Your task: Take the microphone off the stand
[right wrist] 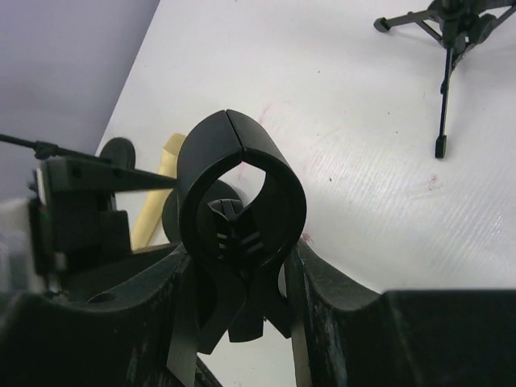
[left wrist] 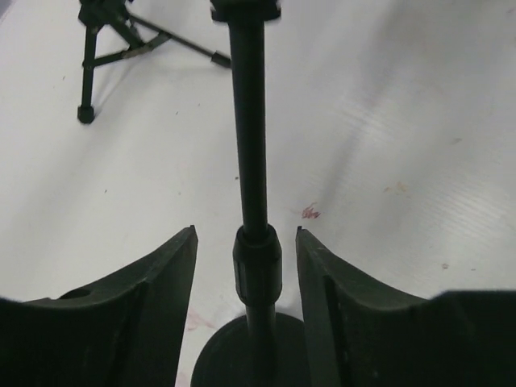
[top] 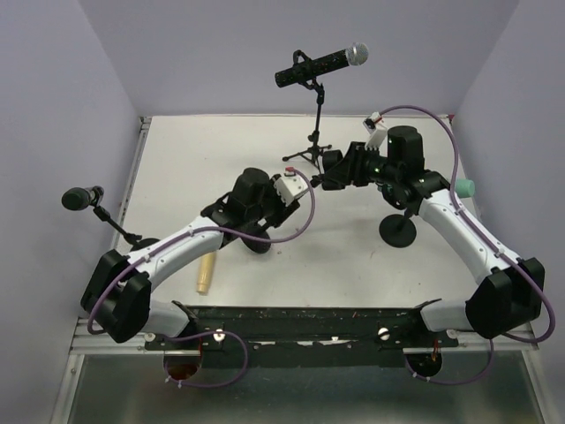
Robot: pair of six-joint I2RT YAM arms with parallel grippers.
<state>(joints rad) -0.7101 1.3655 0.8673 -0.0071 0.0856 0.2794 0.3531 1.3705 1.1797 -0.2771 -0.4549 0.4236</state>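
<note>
- Nearest, the left gripper (left wrist: 246, 232) sat raised, jaws part open either side of the stand pole (left wrist: 248, 121), well above its round base (left wrist: 250, 359). There was a gap on both sides and nothing was held.
- The right gripper (right wrist: 240, 266) was clamped on a black mic clip (right wrist: 242, 133). The clip's ring was empty.
- That clip probably topped the same pole, but the overhead view hid the join.
- A beige stick (top: 206, 274) lay loose on the table (top: 203, 150), beside the left arm.
- A side microphone (top: 78, 200) sat in its own small stand at the left edge.
- Farthest back, the microphone (top: 320, 65) was seated in the tripod stand (top: 318, 132), apart from both grippers.
- Step, as judged: an empty stand was braced and no mic was gripped yet. The next move would need the left gripper closed on the stand pole, then a pull out along the clip with the stand steadied.
</note>
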